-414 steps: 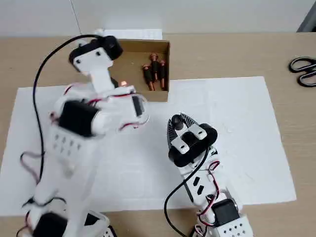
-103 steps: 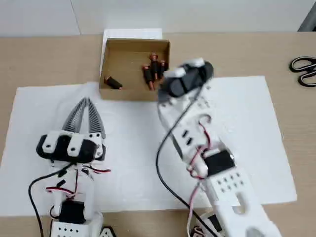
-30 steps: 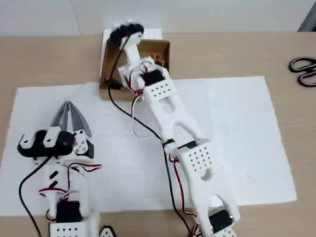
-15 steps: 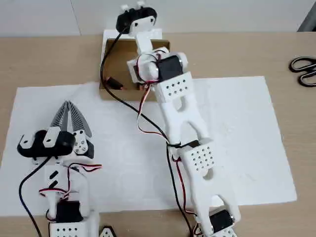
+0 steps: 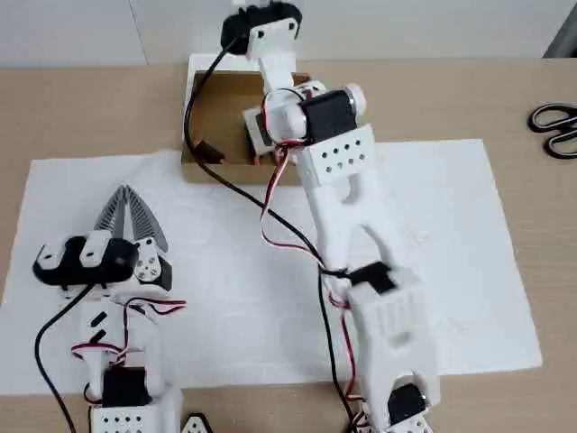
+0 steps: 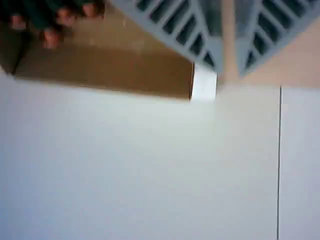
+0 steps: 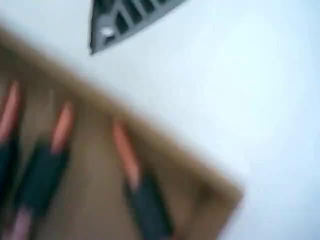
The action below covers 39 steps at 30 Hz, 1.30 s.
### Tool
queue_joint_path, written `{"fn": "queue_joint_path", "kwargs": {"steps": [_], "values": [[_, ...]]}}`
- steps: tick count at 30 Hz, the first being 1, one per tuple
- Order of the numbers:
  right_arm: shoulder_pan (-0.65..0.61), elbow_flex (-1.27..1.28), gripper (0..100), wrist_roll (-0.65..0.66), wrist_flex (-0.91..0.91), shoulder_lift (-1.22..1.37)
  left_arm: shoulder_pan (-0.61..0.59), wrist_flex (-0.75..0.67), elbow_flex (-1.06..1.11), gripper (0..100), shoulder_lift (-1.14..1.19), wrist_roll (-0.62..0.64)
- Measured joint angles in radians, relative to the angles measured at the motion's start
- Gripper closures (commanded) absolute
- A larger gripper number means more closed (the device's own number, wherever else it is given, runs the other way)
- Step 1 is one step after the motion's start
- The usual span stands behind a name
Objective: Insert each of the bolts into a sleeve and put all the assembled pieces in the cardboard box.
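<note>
Spanning the cardboard box (image 5: 216,108), my right arm (image 5: 347,180) hangs above the assembled pieces (image 7: 145,205) lying inside; I cannot tell whether the right hand (image 7: 115,25) is open or closed. Risk: a low retreat could catch the box wall and drag it. Left hand (image 5: 127,193), closed and empty, sits over the paper (image 5: 433,225).

Setting: robotics lab or office workstation. Evidence: light wooden desk (image 5: 433,99), white paper sheet (image 5: 451,225) as work mat, scissors (image 5: 554,129), small white arm (image 5: 347,194) with exposed wiring.
</note>
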Motion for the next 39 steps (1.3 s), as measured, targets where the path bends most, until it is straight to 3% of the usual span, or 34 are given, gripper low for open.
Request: {"fn": "queue_joint_path", "kwargs": {"steps": [7,16,20,23,31,39], "values": [[-0.012,0.603,80.1,0.000,-0.011,-0.433,0.000,0.198,0.000,99,0.000,0.000],[0.023,1.062,80.2,-0.146,-0.123,-0.845,0.000,0.428,0.000,99,0.000,0.000],[0.083,1.313,89.7,-0.155,-0.244,-1.022,0.000,0.519,0.000,99,0.000,0.000],[0.141,1.533,99.8,-0.155,-0.365,-1.194,0.000,0.560,0.000,99,0.000,0.000],[0.206,2.148,97.8,-0.155,-0.680,-1.679,0.008,0.598,0.000,99,0.000,0.000],[0.276,2.489,99.5,-0.097,-0.825,-2.140,0.206,0.598,0.000,99,0.000,-0.003]]}}
